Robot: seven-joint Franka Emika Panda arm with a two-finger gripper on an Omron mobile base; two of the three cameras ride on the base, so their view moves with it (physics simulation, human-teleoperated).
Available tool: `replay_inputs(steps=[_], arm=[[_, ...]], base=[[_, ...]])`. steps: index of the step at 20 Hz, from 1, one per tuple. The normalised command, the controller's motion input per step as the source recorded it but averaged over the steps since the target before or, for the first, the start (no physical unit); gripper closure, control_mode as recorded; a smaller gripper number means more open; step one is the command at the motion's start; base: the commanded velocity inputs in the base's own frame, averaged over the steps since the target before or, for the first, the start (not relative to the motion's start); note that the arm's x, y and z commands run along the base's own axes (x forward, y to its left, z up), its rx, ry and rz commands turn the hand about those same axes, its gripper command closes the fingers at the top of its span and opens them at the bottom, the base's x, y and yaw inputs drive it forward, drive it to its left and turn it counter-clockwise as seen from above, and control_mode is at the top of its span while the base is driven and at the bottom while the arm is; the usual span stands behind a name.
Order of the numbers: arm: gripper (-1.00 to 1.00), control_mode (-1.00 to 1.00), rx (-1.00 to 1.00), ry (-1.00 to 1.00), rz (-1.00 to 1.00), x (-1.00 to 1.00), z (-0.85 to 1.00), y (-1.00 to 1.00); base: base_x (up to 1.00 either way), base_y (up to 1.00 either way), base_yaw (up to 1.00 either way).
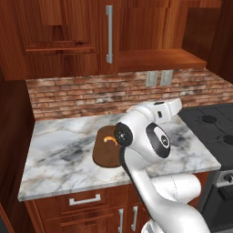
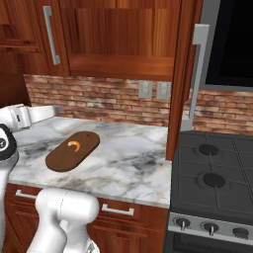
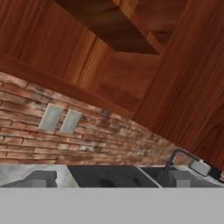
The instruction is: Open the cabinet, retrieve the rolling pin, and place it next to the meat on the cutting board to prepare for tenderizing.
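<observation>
The cabinet's right door [image 2: 184, 74] stands swung open, edge-on over the counter's right end, and its bar handle [image 2: 197, 69] faces the stove. The left door [image 1: 91, 32] is shut. Inside the open half I see a bare wooden shelf [image 1: 159, 59]; the rolling pin is out of view. The cutting board [image 1: 102, 154] lies on the marble counter [image 1: 59, 150] with the meat [image 1: 109, 139] near its middle; both show again as board [image 2: 71, 150] and meat [image 2: 74, 146]. My gripper [image 3: 109, 181] is open and holds nothing. It hovers above the counter, in front of the board [image 2: 58, 109], and points toward the brick wall.
A black stove [image 2: 212, 168] with burners adjoins the counter on the right. Two grey outlets [image 3: 60, 119] sit in the brick backsplash under the cabinet. Drawers with short handles [image 1: 84, 199] run below the counter. The open door juts out between counter and stove.
</observation>
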Motion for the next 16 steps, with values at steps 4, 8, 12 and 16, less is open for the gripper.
replay_inputs(steps=[4, 8, 12, 16], arm=[[-1.0, -1.0, 0.22, -0.18, 0.09, -0.02, 0.34, 0.79], [-1.0, -1.0, 0.22, -0.17, 0.09, 0.0, 0.58, 0.43], [-1.0, -1.0, 0.16, -0.2, 0.07, 0.0, 0.69, 0.25], [-1.0, -1.0, 0.1, -0.2, 0.05, 0.02, 0.6, 0.11]], base=[[0.0, 0.0, 0.0], [0.0, 0.0, 0.0], [0.0, 0.0, 0.0], [0.0, 0.0, 0.0]])
